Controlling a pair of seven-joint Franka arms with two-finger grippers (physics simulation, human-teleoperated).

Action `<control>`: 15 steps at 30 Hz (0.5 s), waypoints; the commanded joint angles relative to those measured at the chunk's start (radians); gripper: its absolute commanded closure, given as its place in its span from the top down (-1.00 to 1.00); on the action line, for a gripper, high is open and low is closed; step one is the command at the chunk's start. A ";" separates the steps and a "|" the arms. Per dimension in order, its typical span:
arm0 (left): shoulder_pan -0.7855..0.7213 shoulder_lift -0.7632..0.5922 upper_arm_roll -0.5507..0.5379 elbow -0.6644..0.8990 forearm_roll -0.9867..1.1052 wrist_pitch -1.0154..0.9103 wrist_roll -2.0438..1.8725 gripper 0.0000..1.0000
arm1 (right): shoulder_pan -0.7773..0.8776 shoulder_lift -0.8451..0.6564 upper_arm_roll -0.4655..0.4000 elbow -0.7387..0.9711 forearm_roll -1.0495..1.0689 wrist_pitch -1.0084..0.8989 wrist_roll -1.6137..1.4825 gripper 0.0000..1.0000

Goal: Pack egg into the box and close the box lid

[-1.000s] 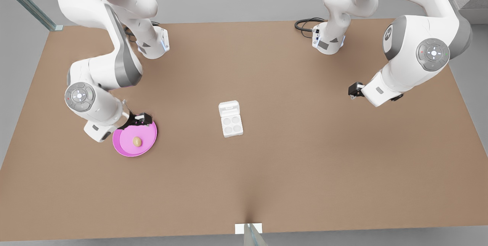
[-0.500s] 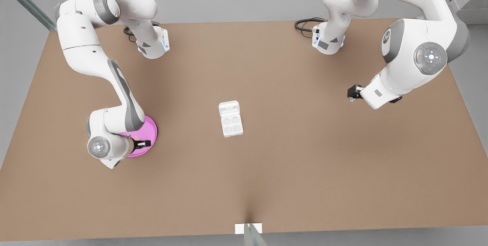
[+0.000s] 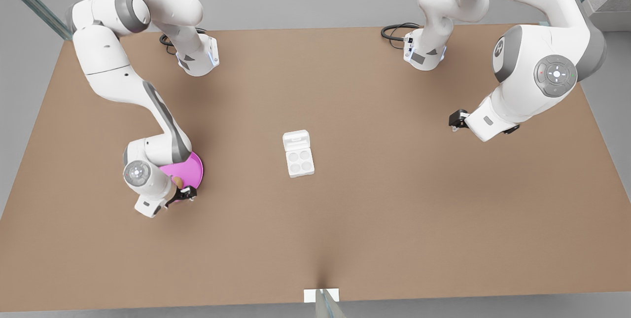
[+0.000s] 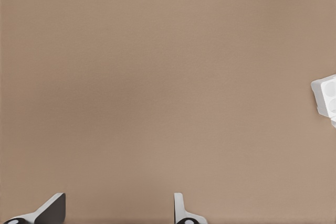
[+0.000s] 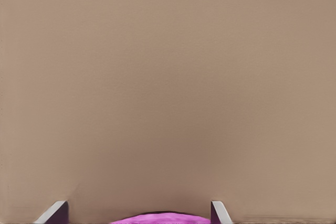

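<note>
The tan egg (image 3: 177, 181) lies on a round pink plate (image 3: 193, 167) at the front view's left, half hidden by my right arm's wrist. My right gripper (image 3: 183, 194) is low at the plate's near edge, just beside the egg. It is open, and the plate's rim (image 5: 157, 217) shows between its spread fingers (image 5: 56, 211). The white box (image 3: 300, 161) sits mid-table with its wells bare and the box lid (image 3: 296, 139) folded back flat. My left gripper (image 3: 454, 121) waits open above the table at the front view's right, with the box's corner (image 4: 326, 94) far off.
A brown table (image 3: 394, 199) carries everything. Both arm bases (image 3: 197, 59) stand at its far edge, with a black cable (image 3: 394, 29) by the one on the front view's right. A small white tab (image 3: 321, 295) sits at the near edge.
My right arm has dropped and swung over the pink plate, its gripper moving from the plate's far side to its near edge beside the egg. My left arm has barely shifted.
</note>
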 commanded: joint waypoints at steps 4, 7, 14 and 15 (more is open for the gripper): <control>0.000 -0.001 0.001 0.000 0.001 0.000 0.002 1.00 | -0.083 -0.048 0.057 -0.075 0.004 0.047 -0.059 1.00; 0.000 0.003 0.001 0.000 -0.001 0.000 0.002 1.00 | -0.094 -0.083 0.057 -0.136 0.004 0.089 -0.054 1.00; -0.001 0.008 0.001 0.000 -0.002 0.000 0.000 1.00 | -0.135 -0.177 0.059 -0.320 -0.001 0.256 -0.057 1.00; 0.000 0.008 0.001 0.000 -0.003 0.000 0.000 1.00 | -0.135 -0.177 0.059 -0.333 -0.001 0.279 -0.057 1.00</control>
